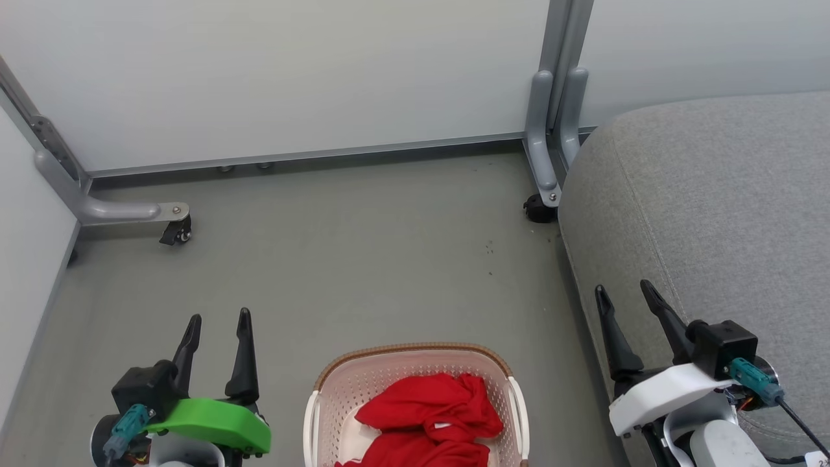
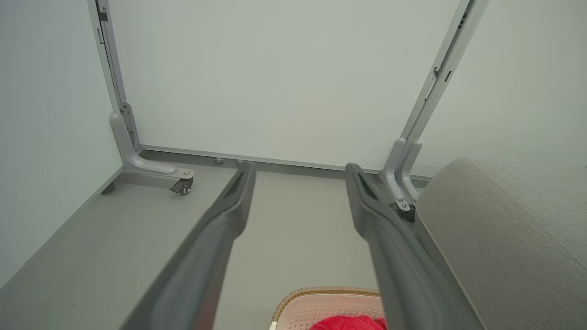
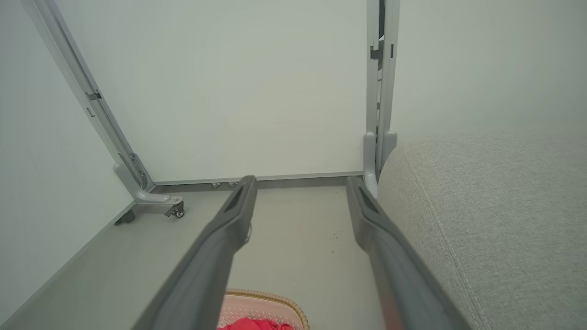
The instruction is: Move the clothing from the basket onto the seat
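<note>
Head view: you see the basket [image 1: 415, 351] on the floor [image 1: 363, 259], with red clothing [image 1: 431, 415] heaped inside. Your left gripper [image 1: 219, 316] hovers left of the basket, your right gripper [image 1: 622, 287] right of it by the grey seat [image 1: 713, 194]. Both are spread and empty. Left wrist view, then right wrist view: the basket sits low between spread fingers, seat to its right.

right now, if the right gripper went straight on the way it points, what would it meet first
Probably the wall panel; the right gripper just clears the seat. Depth is unclear.
</note>
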`<state>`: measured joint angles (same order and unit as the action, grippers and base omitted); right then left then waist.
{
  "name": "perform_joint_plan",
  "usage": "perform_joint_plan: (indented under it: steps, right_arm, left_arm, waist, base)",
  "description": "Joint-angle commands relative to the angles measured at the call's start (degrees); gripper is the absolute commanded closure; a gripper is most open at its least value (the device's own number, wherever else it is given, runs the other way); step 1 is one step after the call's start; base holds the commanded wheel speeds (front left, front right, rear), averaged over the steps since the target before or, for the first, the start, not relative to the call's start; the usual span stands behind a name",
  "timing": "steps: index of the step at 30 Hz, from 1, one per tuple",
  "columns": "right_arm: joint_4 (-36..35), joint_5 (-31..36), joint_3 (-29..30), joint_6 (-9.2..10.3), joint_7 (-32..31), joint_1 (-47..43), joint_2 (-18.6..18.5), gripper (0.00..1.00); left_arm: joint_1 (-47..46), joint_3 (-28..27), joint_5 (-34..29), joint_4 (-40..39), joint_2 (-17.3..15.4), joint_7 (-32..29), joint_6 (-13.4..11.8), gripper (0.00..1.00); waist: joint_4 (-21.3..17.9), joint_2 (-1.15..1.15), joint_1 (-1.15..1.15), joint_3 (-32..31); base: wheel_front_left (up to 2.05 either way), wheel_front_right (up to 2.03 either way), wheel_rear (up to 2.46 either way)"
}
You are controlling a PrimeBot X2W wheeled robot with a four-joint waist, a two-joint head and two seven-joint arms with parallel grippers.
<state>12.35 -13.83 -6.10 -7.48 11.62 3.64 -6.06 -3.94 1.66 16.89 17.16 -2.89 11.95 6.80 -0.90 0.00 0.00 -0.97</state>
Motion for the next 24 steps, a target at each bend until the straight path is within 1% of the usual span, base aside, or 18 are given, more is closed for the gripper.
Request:
perform_joint_plan:
  steps: [1,9,20,24]
  right_arm:
    - [0.0,1.4,-0.2,-0.01,0.5,-0.3,-0.2,0.00]
    - [0.4,3.9,-0.6,-0.02,1.3,-1.0,0.5,0.00]
    - [1.0,6.7,-0.2,-0.01,2.5,-1.3,1.1,0.00]
    - [1.2,8.3,-0.3,-0.01,3.0,-1.6,1.4,0.00]
  left_arm:
    - [0.7,-0.2,-1.5,0.1,-0.2,0.5,-0.2,0.00]
    - [0.9,0.1,-4.5,1.1,-0.1,1.4,-0.5,0.00]
    - [0.9,0.1,-6.9,2.9,-0.1,2.5,-0.8,0.00]
    - [1.0,0.3,-8.4,3.4,-0.1,3.0,-1.2,0.00]
  waist:
    - [0.0,0.00,0.00,0.0]
    - [0.1,0.00,0.00,-0.2]
    - [0.1,0.00,0.00,-0.4]
    - [0.0,0.00,0.00,-0.4]
  base:
    - [0.00,0.00,0.00]
    - [0.00,0.00,0.00]
    - [0.00,0.00,0.00]
    - [0.00,0.00,0.00]
